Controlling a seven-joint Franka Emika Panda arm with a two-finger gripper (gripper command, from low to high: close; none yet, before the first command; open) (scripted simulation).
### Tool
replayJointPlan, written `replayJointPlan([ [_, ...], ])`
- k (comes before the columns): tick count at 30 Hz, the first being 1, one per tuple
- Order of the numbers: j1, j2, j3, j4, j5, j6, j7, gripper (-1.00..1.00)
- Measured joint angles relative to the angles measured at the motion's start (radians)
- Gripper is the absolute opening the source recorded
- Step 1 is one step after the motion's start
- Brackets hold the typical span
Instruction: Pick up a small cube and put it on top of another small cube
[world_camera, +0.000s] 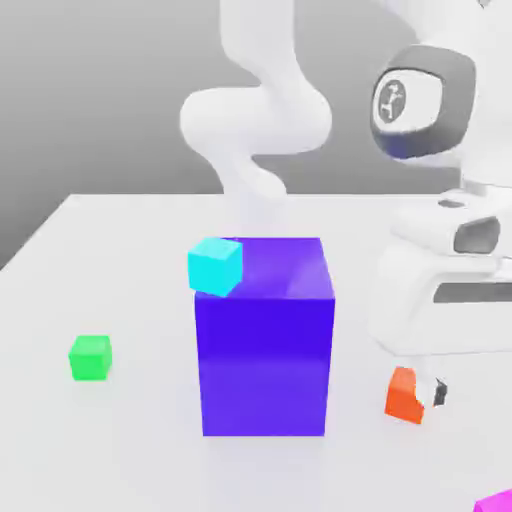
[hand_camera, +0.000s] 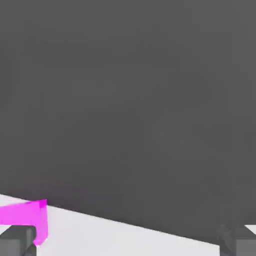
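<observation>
Surface (world_camera: 120, 440): pale and flat, carrying every block.
Arm (world_camera: 440, 260): its white body is filling the exterior view's right, from about one to four o'clock.
Big block (world_camera: 265, 340): blue-violet, standing at the centre of the exterior view.
Cyan cube (world_camera: 215, 266): showing at the big block's upper corner, about eleven o'clock from its middle; I cannot tell whether it is touching.
Orange cube (world_camera: 405, 394): sitting at four o'clock from the big block, just beside a dark jaw tip.
Green cube (world_camera: 90, 357): resting at nine o'clock from the big block, well apart from it.
Pink cube (hand_camera: 25, 216): lying at the exterior view's five o'clock corner (world_camera: 497, 503).
Jaws (hand_camera: 125, 242): standing apart, holding nothing.
Key relation: in the hand view, the pink cube is lying against one finger (hand_camera: 17, 241), off to the side of the gap, so I judge the jaws need shifting that way to centre it.
</observation>
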Motion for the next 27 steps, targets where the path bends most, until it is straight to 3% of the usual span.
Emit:
replayJointPlan([
  [7,0.052,0.225,0.035,0.041,0.016,0.058,0.01,0.0],
  [11,0.097,0.37,-0.01,0.077,-0.026,0.151,0.041,0.0],
  [12,0.105,0.39,-0.019,0.082,-0.032,0.166,0.046,-1.0],
  [18,0.109,0.4,-0.023,0.085,-0.034,0.174,0.048,-1.0],
  [22,0.078,0.294,0.018,0.057,0.014,0.097,0.015,-1.0],
  [27,-0.045,0.156,-0.044,-0.078,0.065,0.087,0.007,-1.0],
])
